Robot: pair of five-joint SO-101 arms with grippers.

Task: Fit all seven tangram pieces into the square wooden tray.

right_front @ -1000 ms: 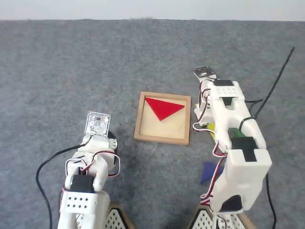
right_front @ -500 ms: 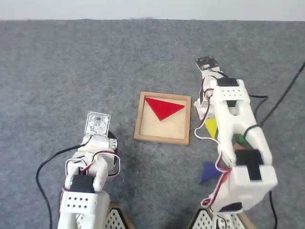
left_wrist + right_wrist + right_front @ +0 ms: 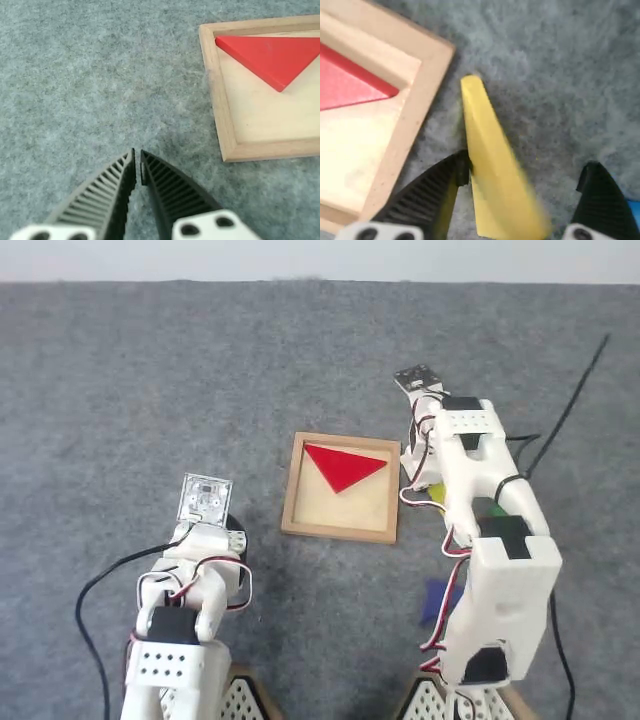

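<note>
Since the frame half a second earlier, the right arm (image 3: 470,470) is seen to have been swung back toward the wooden tray (image 3: 340,532), so that more of the yellow piece (image 3: 437,493) is covered by it in the high view.

The right gripper (image 3: 526,167) is found released, its jaws spread wide. The yellow piece (image 3: 490,165) is straddled by them; it is touched by one finger (image 3: 445,185) and kept apart from the other. This piece is located on the grey mat (image 3: 200,370), just outside the tray's edge.

One red triangle (image 3: 343,466) is recorded inside the tray, set against a corner. A blue piece (image 3: 436,598) is noted on the mat, partly hidden beside the right arm.

The left gripper (image 3: 137,155) is found clenched on nothing, held over bare mat near a tray corner.
</note>
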